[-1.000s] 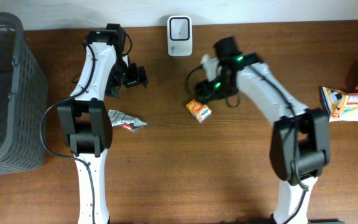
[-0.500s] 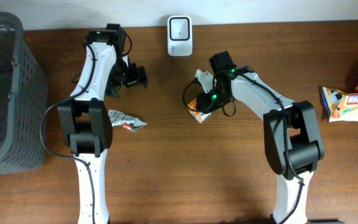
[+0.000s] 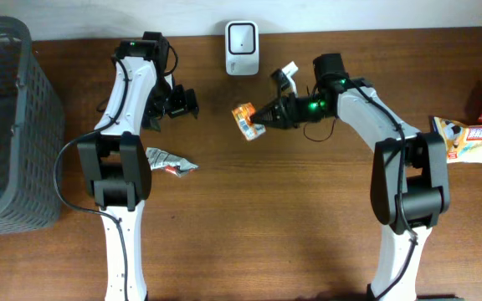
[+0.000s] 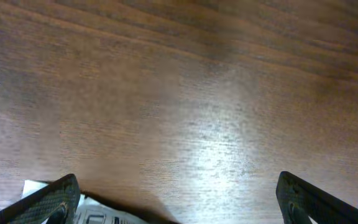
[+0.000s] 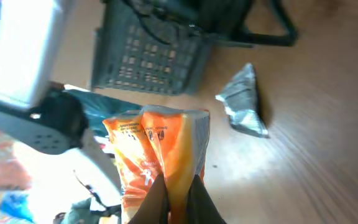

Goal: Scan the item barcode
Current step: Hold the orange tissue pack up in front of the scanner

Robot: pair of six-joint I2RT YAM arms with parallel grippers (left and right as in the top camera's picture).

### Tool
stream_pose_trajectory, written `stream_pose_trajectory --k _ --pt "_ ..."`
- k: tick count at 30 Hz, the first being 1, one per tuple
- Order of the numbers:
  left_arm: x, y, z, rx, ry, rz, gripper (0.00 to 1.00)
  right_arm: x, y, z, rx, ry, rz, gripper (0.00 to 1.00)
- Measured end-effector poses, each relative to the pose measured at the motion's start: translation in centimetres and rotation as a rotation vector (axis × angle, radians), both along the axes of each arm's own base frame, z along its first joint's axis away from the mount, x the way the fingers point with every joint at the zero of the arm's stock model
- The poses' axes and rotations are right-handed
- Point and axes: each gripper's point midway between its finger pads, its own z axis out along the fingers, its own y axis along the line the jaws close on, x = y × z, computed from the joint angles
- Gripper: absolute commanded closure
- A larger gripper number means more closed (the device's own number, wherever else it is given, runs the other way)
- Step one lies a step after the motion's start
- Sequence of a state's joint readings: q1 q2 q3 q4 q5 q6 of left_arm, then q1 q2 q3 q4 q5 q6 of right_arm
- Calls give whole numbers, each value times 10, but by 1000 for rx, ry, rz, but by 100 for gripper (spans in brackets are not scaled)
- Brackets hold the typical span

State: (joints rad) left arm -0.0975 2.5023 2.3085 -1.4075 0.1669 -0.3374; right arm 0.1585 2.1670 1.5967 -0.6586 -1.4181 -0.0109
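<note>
Right gripper (image 3: 264, 115): clenched on one edge of the orange packet (image 3: 244, 120), which sticks out past the fingertips toward the other arm.
Orange packet: near the white scanner (image 3: 242, 37), on the table (image 3: 249, 209) side of it, not touching it.
Left gripper (image 3: 182, 102): jaws spread wide, nothing between them, bare wood beneath.
Silver wrapper (image 3: 171, 161): lying flat beside the left arm.
Basket (image 3: 7, 125): at the far left edge.
Snack packs (image 3: 471, 138): piled at the far right edge.

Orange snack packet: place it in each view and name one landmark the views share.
Overhead: orange snack packet at centre, below the white scanner, in the right arm's jaws.
Left wrist: not in it.
Right wrist: the packet lower centre, pinched in the jaws.
Shared landmark: silver wrapper, upper right in the right wrist view.
</note>
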Motion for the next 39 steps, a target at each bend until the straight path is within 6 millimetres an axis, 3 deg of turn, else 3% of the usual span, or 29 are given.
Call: stream_pose_trajectory --k 4,7,10,12,14,15,17,19,20,22,24,28,32,36,39 --pt "0 0 0 0 -2 0 1 10 3 13 49 -23 3 96" --pt "0 0 0 0 -2 0 1 29 2 -5 -76 59 -96 96" --pt "0 0 0 0 -2 0 1 76 -9 -24 -243 41 -324 96" --pt "0 0 0 0 -2 0 1 111 -26 -35 -396 10 -522 96" --pt "0 0 0 0 -1 0 1 158 -42 -16 -573 -214 -727 96" --pt "0 0 0 0 -1 0 1 173 -42 -4 -655 -344 -789 96" --pt "0 0 0 0 0 0 1 194 -17 29 -890 -845 -840 96" --pt "0 0 0 0 1 0 1 192 30 56 -1113 -1362 -696 96" --pt "1 0 0 0 -2 0 1 196 39 50 -1203 -1513 -610 96" --pt "0 0 0 0 -1 0 1 210 30 4 -1376 -1631 -452 96" --pt "0 0 0 0 -1 0 1 217 16 -17 -1446 -1642 -394 96" --pt "0 0 0 0 -1 0 1 225 1 -16 -1468 -1661 -380 96" --pt "0 0 0 0 -1 0 1 240 -8 15 -1310 -1639 -647 96" --pt "0 0 0 0 -2 0 1 247 -19 13 -1089 -1461 -785 96" --pt "0 0 0 0 -1 0 1 248 -20 7 -1053 -1419 -797 96"
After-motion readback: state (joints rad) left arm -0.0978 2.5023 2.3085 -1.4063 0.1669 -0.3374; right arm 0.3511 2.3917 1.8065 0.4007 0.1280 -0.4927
